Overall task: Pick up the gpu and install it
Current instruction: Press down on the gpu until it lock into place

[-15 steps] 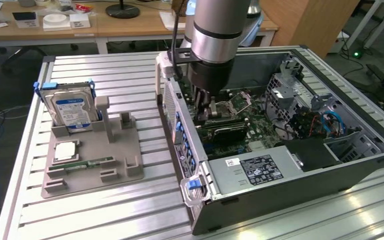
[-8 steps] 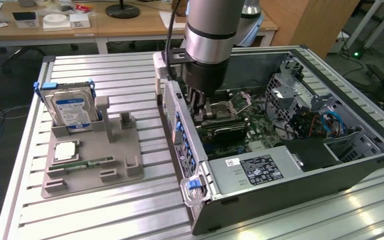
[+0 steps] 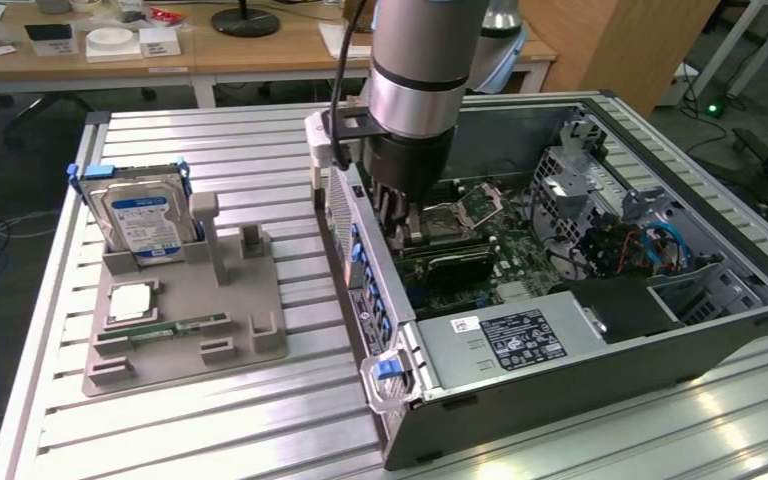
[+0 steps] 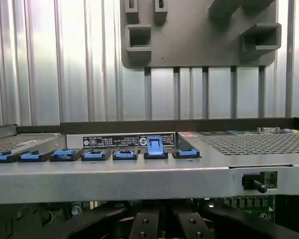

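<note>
Fingers of the gripper (image 3: pixel 404 222) are clenched together, lowered inside the open computer case (image 3: pixel 704 330) just above the motherboard (image 3: pixel 524 255). Right below them the gpu (image 3: pixel 454 262) lies as a dark card on the board; whether the fingers grip it cannot be told. In the wrist view the dark fingers (image 4: pixel 144 224) sit under the case's rear edge, where a row of blue slot clips (image 4: pixel 94 154) runs, one clip (image 4: pixel 155 146) raised. On the exterior view's left, a grey parts holder (image 3: pixel 244 310) carries the hard drive (image 3: pixel 144 222) upright and a memory stick (image 3: pixel 177 326) standing on its long edge.
</note>
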Action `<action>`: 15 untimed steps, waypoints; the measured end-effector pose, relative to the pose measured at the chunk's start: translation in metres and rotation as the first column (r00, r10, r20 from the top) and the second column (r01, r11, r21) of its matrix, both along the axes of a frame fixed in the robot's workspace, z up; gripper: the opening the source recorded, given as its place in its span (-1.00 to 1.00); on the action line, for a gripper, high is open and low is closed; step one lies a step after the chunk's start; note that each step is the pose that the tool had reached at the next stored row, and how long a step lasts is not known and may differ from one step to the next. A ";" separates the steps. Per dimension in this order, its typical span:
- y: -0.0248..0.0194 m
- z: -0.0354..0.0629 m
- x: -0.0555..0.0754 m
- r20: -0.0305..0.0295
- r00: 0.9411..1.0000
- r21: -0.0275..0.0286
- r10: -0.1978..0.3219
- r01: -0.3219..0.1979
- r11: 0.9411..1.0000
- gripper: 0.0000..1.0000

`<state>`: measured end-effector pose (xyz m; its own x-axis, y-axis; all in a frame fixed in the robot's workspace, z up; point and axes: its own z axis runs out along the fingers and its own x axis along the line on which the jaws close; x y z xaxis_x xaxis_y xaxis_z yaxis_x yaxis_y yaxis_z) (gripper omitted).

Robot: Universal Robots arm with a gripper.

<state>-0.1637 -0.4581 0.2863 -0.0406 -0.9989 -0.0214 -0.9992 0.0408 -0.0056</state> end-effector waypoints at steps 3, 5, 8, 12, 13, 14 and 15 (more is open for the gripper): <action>0.0001 -0.0054 0.007 0.000 1.000 0.000 0.001 -0.001 1.000 -0.79; 0.0002 -0.0088 0.015 0.000 1.000 0.000 0.001 -0.001 1.000 -0.79; 0.0005 -0.0143 0.024 0.000 1.000 0.000 0.003 -0.003 1.000 -0.79; 0.0016 -0.0173 0.024 0.000 1.000 0.000 0.003 -0.003 1.000 -0.79; 0.0018 -0.0182 0.024 0.000 1.000 0.000 0.003 -0.003 1.000 -0.79; 0.0020 -0.0190 0.024 0.000 1.000 0.000 0.003 -0.003 1.000 -0.79; 0.0020 -0.0198 0.024 0.000 1.000 0.000 0.003 -0.003 1.000 -0.79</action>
